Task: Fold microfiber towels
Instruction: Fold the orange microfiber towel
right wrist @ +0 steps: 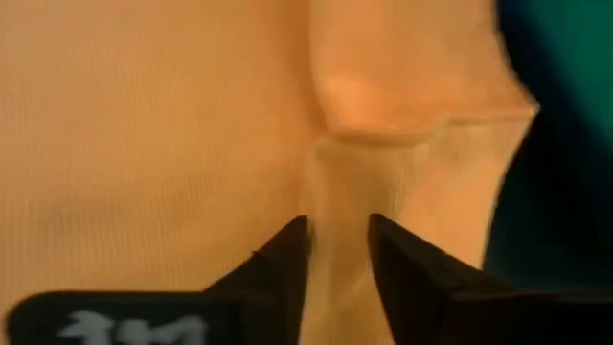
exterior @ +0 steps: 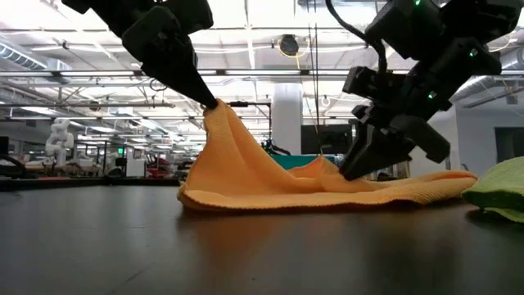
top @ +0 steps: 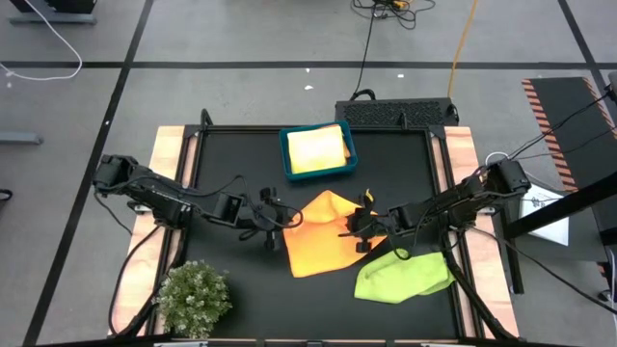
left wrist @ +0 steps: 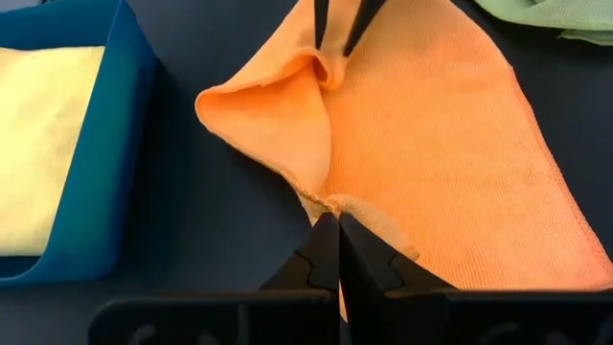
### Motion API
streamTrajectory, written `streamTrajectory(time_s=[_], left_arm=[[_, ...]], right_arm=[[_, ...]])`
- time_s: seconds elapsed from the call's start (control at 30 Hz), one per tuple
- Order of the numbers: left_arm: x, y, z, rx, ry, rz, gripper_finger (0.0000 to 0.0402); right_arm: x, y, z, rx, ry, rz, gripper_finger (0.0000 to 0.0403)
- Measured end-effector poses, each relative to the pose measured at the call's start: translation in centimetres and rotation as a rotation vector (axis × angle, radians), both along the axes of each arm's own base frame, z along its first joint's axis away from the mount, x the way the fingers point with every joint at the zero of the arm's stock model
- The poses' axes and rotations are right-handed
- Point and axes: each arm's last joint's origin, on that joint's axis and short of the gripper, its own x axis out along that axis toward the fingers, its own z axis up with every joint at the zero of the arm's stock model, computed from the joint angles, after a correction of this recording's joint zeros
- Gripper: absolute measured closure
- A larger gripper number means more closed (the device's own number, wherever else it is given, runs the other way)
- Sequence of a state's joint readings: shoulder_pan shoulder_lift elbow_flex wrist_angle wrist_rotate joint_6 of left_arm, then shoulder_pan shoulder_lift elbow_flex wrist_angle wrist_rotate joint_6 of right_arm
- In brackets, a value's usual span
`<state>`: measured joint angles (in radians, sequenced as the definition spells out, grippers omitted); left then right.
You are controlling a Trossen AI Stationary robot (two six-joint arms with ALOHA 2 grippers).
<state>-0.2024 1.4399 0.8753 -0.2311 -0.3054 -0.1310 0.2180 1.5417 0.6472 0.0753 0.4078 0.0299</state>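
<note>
On the black table (top: 241, 280), the orange towel (top: 323, 241) lies half-gathered at the middle, between the blue bin (top: 286, 157) holding a yellow towel (top: 317, 147) and the lime green towel (top: 400, 278) lying close beside it near the front right. The fold looks mid-way: the left gripper (left wrist: 330, 225) is clenched on the orange towel's left edge and lifts it into a peak, while the right gripper (right wrist: 337, 244) straddles a raised ridge of the same cloth with its jaws slightly parted, so whether it truly grips I cannot tell. Next, I judge, the right needs a firm pinch before both carry the edge across.
</note>
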Motion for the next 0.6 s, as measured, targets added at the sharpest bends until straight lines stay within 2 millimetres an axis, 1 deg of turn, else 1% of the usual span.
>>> streamTrajectory(time_s=[0.13, 0.27, 0.4, 0.6], left_arm=[[0.0, 0.0, 0.0, -0.001, 0.0, 0.001, 0.04], [0.0, 0.0, 0.0, 0.0, 0.0, 0.001, 0.04], [0.0, 0.0, 0.0, -0.001, 0.0, 0.001, 0.04], [0.0, 0.0, 0.0, -0.005, -0.001, 0.005, 0.04]], right_arm=[[-0.18, 0.13, -0.36, 0.038, 0.038, 0.023, 0.0257], [-0.31, 0.51, -0.39, 0.03, 0.044, 0.035, 0.0244], [-0.35, 0.46, -0.39, 0.015, 0.037, 0.002, 0.0258], [-0.68, 0.33, -0.6, -0.007, 0.074, -0.014, 0.0308]])
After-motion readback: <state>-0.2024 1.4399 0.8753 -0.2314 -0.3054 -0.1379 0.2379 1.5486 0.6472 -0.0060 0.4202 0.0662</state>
